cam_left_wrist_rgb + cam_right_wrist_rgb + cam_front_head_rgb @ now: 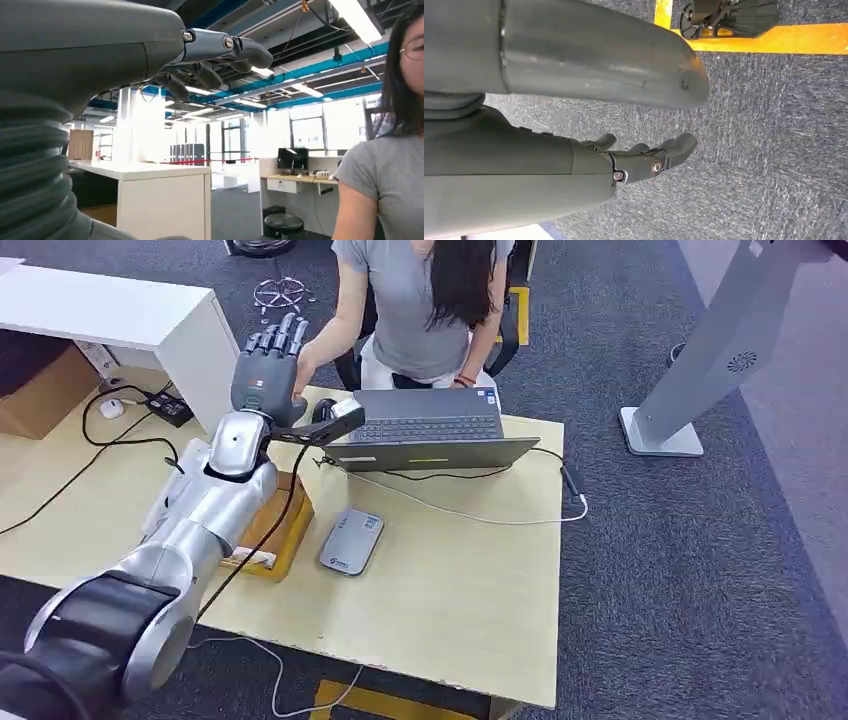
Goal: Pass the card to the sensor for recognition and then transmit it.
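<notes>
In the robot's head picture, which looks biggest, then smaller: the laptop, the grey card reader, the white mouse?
1. laptop
2. grey card reader
3. white mouse

The mouse lies farther from the camera, so it may look smaller than it is.

An office: desks (295, 181), monitor (292, 159), laptop (430, 430), grey carpet (650, 540).

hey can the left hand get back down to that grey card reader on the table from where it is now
Probably yes. The left hand is raised, open and empty, toward the person, while the card reader lies flat and uncovered on the table beside the arm. The wooden box sits close beside it but does not cover it.
</notes>
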